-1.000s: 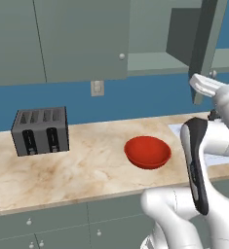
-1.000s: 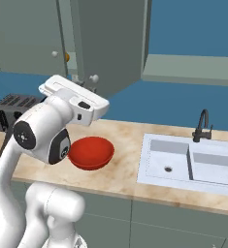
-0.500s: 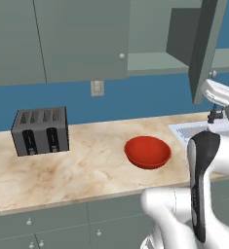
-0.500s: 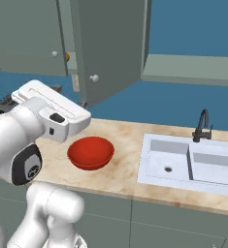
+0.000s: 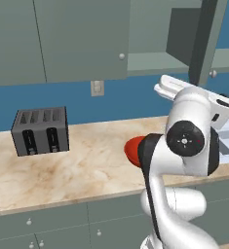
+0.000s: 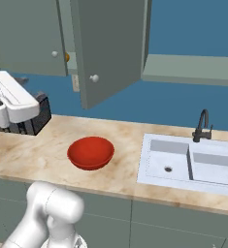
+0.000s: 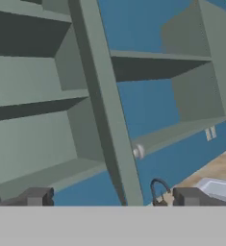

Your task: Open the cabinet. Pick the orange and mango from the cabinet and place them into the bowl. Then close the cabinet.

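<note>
Cabinet [image 6: 110, 48] work is only partly done: judged from how things lie, one tall door stands swung out over the counter, its round knob [image 6: 93, 78] facing the room, while the door to its left, with its own knob [image 6: 54, 54], is shut. Going left to right in the right base view, the toaster [image 6: 38, 118] sits at the back of the marble counter [image 6: 47, 150], partly behind the white arm. Just past the shut door's edge a small orange-yellow spot shows inside the cabinet, probably the orange [image 6: 67, 57]. The mango cannot be made out. The red bowl [image 6: 90, 153] sits empty below the open door, and the sink [image 6: 188, 162] with its dark faucet [image 6: 202, 126] lies well to the right. In the hand view the gripper [image 7: 113, 196] has its jaws spread wide with nothing between them, looking at the open door's edge and bare shelves. Still left, by this reading: both fruits into the bowl, then closing the cabinet.
</note>
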